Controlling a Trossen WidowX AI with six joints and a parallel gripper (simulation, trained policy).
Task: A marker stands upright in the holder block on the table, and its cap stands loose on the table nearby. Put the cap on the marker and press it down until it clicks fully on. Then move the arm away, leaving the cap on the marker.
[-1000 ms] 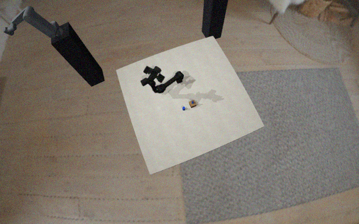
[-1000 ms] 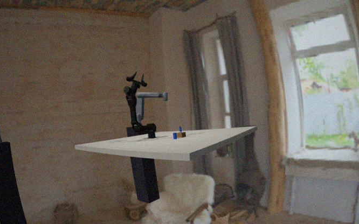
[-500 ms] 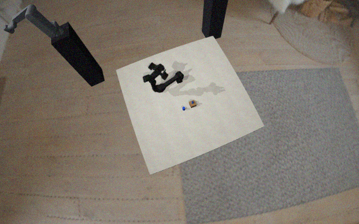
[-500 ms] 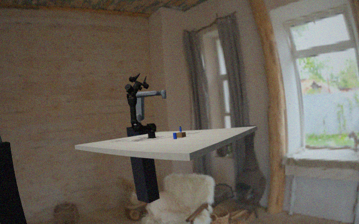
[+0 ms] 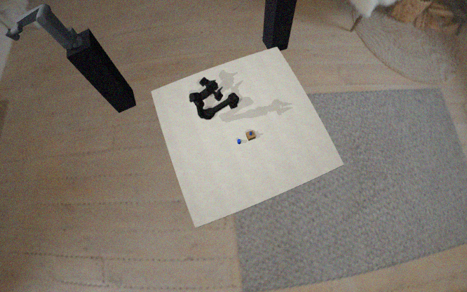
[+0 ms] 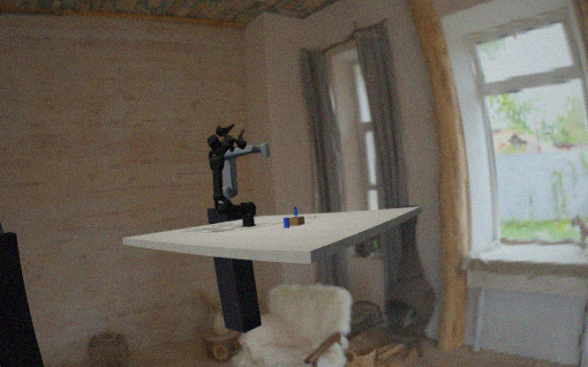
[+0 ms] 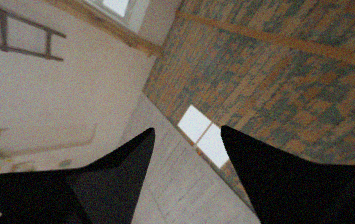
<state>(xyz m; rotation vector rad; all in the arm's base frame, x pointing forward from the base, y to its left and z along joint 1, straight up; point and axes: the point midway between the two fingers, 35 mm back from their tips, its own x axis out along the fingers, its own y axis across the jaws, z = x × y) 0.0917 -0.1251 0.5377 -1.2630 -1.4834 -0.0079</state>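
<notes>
The brown holder block [image 5: 249,137] [image 6: 297,221] sits on the white table [image 5: 264,170] [image 6: 260,239]. The blue marker [image 5: 250,133] [image 6: 295,212] stands upright in it, its thin upper part showing. The blue cap [image 5: 238,141] [image 6: 286,222] stands on the table close beside the block, apart from the marker. My gripper [image 6: 237,128] [image 7: 187,130] is open and empty, raised high above the table and well away from the cap and the block, its fingers pointing upward. The wrist view shows only the two dark fingers, walls and ceiling; the marker, cap and block are out of that view.
My black arm [image 5: 210,113] [image 6: 216,173] is folded up over its base near one edge of the table. A grey arm on a black pillar [image 5: 101,72] [image 6: 6,295] stands off the table. Another black pillar [image 5: 279,25] [image 6: 237,295] stands beyond the table edge.
</notes>
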